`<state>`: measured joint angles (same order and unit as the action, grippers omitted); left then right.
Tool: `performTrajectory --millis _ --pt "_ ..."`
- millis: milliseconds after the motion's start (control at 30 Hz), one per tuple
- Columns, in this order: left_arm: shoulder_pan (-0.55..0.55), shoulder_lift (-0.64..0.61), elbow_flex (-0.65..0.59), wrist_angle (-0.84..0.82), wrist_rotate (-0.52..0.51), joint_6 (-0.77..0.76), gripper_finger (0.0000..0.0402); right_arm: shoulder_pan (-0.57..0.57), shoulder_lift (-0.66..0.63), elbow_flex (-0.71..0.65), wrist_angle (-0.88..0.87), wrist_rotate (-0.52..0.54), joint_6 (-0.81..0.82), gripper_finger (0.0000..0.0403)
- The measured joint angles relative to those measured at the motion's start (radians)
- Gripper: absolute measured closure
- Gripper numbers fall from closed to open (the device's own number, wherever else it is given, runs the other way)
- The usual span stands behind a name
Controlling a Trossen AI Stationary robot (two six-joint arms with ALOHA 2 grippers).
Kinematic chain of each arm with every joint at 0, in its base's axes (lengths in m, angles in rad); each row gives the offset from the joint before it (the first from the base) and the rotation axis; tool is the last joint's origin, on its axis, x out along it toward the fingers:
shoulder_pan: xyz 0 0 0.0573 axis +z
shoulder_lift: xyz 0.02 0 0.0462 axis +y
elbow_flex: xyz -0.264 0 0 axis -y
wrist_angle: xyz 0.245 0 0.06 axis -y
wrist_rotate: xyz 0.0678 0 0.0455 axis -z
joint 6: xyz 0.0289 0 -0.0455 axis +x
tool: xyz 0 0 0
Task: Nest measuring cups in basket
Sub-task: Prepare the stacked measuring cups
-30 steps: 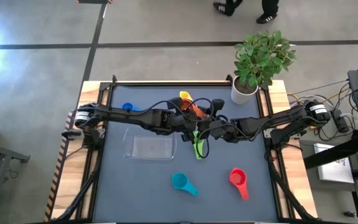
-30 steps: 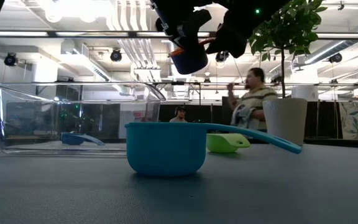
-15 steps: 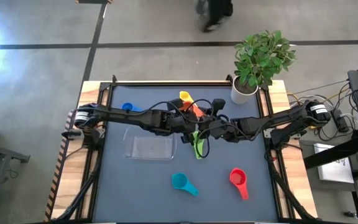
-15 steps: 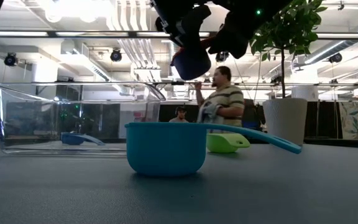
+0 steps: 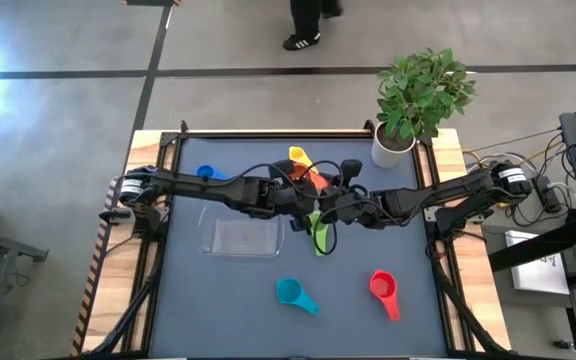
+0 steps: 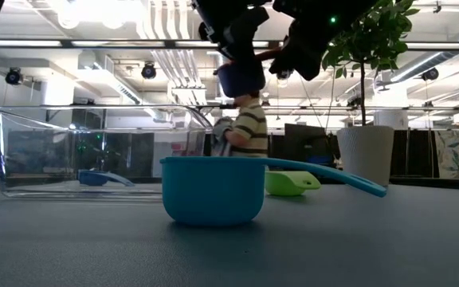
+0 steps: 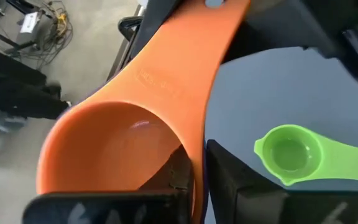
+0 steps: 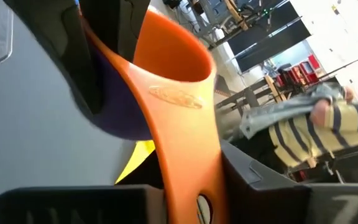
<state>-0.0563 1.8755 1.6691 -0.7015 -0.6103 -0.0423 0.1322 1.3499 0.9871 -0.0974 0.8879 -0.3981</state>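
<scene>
Seven cups are distributed over the table, listed here from the near edge to the far edge. The teal cup (image 5: 295, 293) and the red cup (image 5: 384, 290) lie nearest the front, well apart from each other. Behind them the clear basket (image 5: 240, 238) stands left of centre, and the green cup (image 5: 321, 232) lies just right of it. Above the green cup, both arms meet in mid-air over the table centre: the left gripper (image 5: 306, 193) is pressed together on the rim of the orange cup (image 7: 129, 137), with the purple cup (image 8: 114, 102) seated under the orange bowl, and the right gripper (image 5: 326, 203) is around, but not yet closed on, the flat handle of the same orange cup (its handle hole shows between the right fingers). Farther back, the yellow cup (image 5: 297, 156) lies near the table's far edge, and the blue cup (image 5: 205, 172) lies at the far left, outside the basket. A potted plant (image 5: 418, 95) stands at the far right corner, and a person (image 6: 241, 127) stands in the room beyond.
</scene>
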Motion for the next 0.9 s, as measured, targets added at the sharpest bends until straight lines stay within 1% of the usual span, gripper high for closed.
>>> performTrajectory --millis 100,267,400,467,600,667,800,900 --pt "-0.001 0.002 0.0 -0.009 -0.045 0.018 0.0401 0.006 -0.002 0.0 -0.005 -0.018 0.035 0.0294" --pt "-0.011 0.004 -0.007 -0.029 -0.107 0.034 0.04 0.011 -0.04 0.004 -0.029 -0.144 0.127 0.0239" --pt "-0.014 0.02 -0.01 -0.027 -0.177 0.039 0.04 0.013 -0.08 0.008 -0.023 -0.173 0.145 0.021" --pt "-0.016 0.037 -0.011 -0.026 -0.209 0.039 0.04 0.014 -0.09 0.008 -0.023 -0.179 0.145 0.0203" --pt "-0.018 0.07 -0.011 -0.017 -0.233 0.043 0.0401 0.012 -0.092 0.008 -0.028 -0.171 0.143 0.0198" --pt "-0.018 0.084 -0.011 -0.003 -0.247 0.044 0.0401 0.012 -0.09 0.008 -0.06 -0.17 0.132 0.0198" --pt "-0.022 0.085 -0.011 0.009 -0.254 0.042 0.0401 0.007 -0.07 0.005 -0.118 -0.163 0.119 0.0198" --pt "-0.031 0.084 -0.011 0.026 -0.254 0.042 0.0401 0.005 -0.072 0.002 -0.105 -0.155 0.119 0.0197"
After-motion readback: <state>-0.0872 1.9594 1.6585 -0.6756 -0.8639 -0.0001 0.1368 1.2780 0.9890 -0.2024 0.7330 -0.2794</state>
